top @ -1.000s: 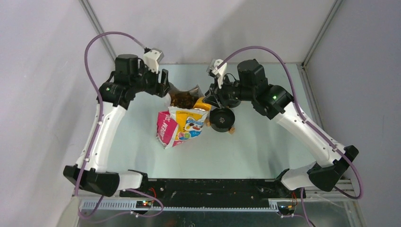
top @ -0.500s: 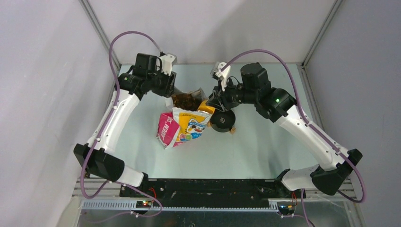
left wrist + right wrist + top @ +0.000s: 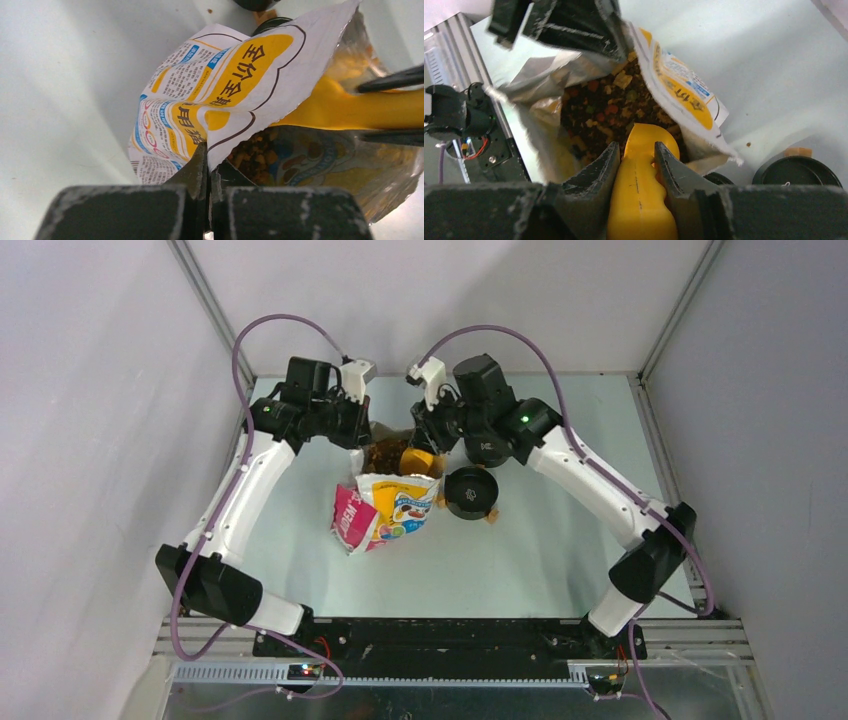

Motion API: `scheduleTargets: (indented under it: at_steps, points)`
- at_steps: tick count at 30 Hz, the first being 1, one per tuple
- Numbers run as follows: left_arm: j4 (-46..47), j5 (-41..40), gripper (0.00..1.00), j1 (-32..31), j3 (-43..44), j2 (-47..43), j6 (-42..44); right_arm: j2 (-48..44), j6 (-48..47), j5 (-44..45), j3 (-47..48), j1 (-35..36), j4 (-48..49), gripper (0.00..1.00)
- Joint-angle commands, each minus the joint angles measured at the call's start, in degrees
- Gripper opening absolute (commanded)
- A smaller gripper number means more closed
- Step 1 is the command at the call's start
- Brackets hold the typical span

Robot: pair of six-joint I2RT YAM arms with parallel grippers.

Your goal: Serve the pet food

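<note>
Left gripper (image 3: pixel 207 155): closed on the bag's rim. The jaws pinch the paper edge at the mouth's left corner, with no gap showing between them.

Bag (image 3: pixel 390 505): on the table (image 3: pixel 560 540), between the two grippers. Its printed front faces up toward the arm bases and the mouth gapes at the far end. The silver lining shows inside.

Pet food (image 3: pixel 609 107): inside the bag — a loose heap of brown and tan pellets, with some red and green ones, filling the open mouth. None can be seen on the scoop's blade or in the bowl.

Scoop (image 3: pixel 641 190): yellow plastic. Its handle runs back between the right fingers, and its front end reaches into the bag's mouth, touching the pellets.

Right gripper (image 3: pixel 636 150): clamped on the scoop's handle, one finger on each side, just over the right edge of the bag's mouth.

Bowl (image 3: pixel 470 492): black and round, on the table just right of the bag, near the right wrist.

Tan bit (image 3: pixel 490 517): small, lying against the bowl's near-right edge — too small to tell what it is.
</note>
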Motion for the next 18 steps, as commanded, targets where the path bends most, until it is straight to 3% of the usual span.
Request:
scheduleTargets:
  at_steps: [1, 10, 18]
  points:
    - [1.6, 8.9, 0.0, -0.5, 0.2, -2.5, -5.7, 2.7, 1.7, 6.2, 4.4, 0.2, 5.1, 0.0]
    - [2.7, 7.5, 0.0, -0.5, -0.3, -2.8, -7.9, 4.2, -2.0, 12.7, -1.0, 1.1, 13.6, 0.0]
    - [4.7, 7.3, 0.0, -0.5, 0.1, -2.4, -8.5, 7.5, -4.5, 11.8, -5.9, 5.4, 11.9, 0.0]
